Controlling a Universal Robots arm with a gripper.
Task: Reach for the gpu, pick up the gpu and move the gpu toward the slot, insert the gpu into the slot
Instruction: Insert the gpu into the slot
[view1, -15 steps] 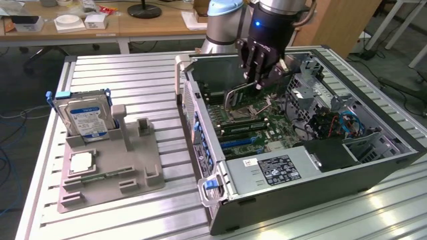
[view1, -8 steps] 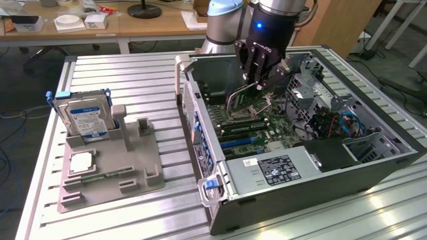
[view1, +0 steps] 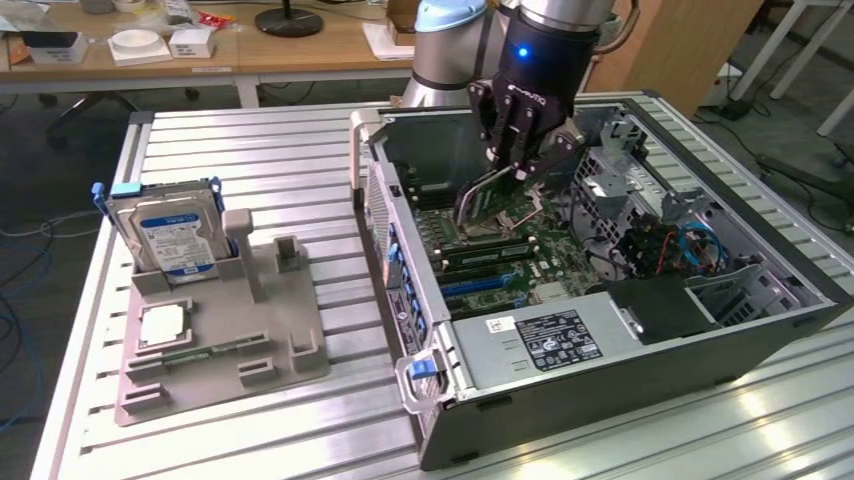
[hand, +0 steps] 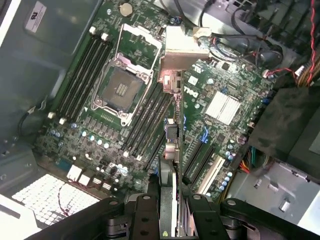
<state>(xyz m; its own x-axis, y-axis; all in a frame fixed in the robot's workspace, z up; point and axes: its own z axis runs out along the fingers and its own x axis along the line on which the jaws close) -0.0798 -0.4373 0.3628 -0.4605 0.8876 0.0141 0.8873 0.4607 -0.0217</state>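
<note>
Black-fingered gripper (view1: 515, 165) hangs inside the open dark-grey metal computer case (view1: 601, 365); its fingers (hand: 145, 212) are closed narrowly on the upper edge of the gpu (view1: 483, 196), a thin dark circuit card with a silvery metal end; the card is tilted and held above the green motherboard (hand: 245, 80); it hovers over the long black memory slots (hand: 145, 125), beside the square silver processor socket (hand: 122, 85); the long black and white expansion slots (hand: 205, 162) lie just to one side, apart from the card; out on the slatted aluminium table (view1: 267, 150), near its edge at the exterior view's left, a silver hard drive with a blue-white label (view1: 167, 235) stands upright in a grey plastic holder (view1: 267, 330).
</note>
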